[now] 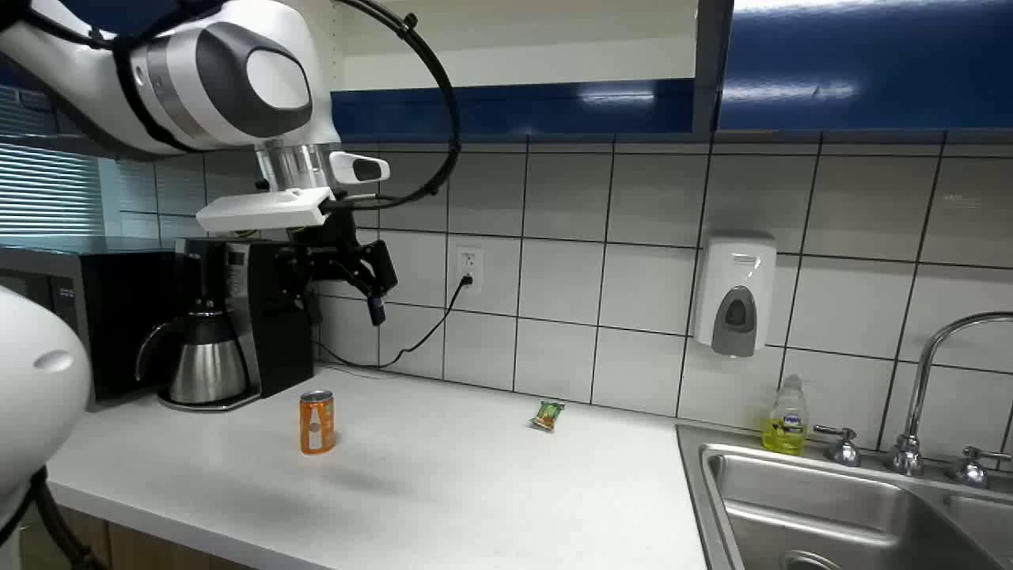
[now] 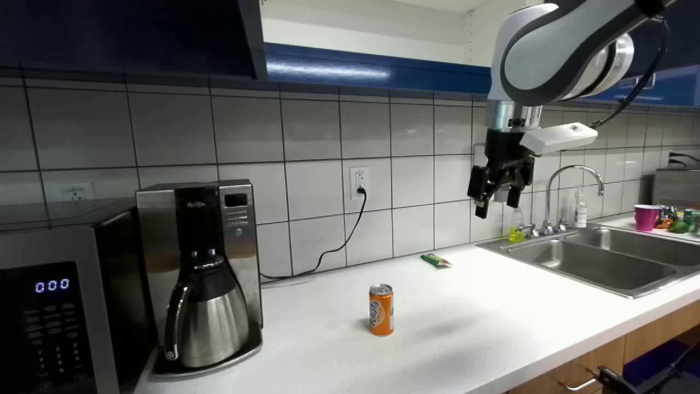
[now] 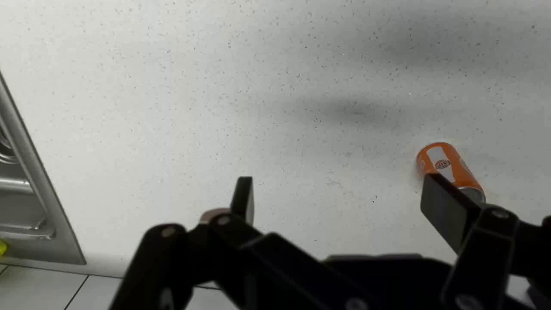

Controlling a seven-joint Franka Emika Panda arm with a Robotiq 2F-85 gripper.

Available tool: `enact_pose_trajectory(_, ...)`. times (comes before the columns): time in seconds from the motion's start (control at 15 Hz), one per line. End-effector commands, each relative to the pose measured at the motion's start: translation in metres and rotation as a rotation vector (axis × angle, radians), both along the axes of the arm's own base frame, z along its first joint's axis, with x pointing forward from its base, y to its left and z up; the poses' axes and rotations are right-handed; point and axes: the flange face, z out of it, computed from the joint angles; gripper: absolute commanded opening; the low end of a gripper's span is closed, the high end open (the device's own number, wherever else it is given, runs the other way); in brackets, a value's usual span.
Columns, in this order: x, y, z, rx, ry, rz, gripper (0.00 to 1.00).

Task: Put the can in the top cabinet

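White wall tiles [image 1: 641, 285] with dark lines rise behind a long white counter [image 1: 506, 491], and a metal sink [image 1: 703, 495] is set into it. High up over the tiles, the top cabinet [image 2: 394, 76] has a shiny blue edge and a pale inside. The can [image 2: 381, 316] stands up straight on the counter, near the coffee maker [image 2: 239, 251] and its silver pot [image 2: 216, 328]. It is lower than the gripper [image 3: 341, 197] and well apart from it, off to the side where the coffee maker is. The gripper hangs up above the counter. Its pinch is let go, with two fingers spread wide and bare counter showing between them. In the wrist view, the tip of a finger hides a bit of the can. The can is small, bright orange and shorter than the pot, with a shiny silver top. On one side it has a pale bottle shape with a round mark in it, and on another side it has slanted pale letters. Near the tiles, a little green pack [image 2: 436, 260] lies on the counter, well apart from the can
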Motion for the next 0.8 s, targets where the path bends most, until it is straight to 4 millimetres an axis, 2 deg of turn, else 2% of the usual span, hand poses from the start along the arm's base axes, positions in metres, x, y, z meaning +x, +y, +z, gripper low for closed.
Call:
enact_pose_trajectory(0.0,0.0,0.0,-0.001,0.0,0.005,0.0,1.0)
enact_pose_trajectory(0.53,0.003,0.001,-0.009,-0.003,0.019,0.004,1.0)
enact_pose_trajectory(0.73,0.015,0.006,-0.027,0.003,0.04,0.021,1.0)
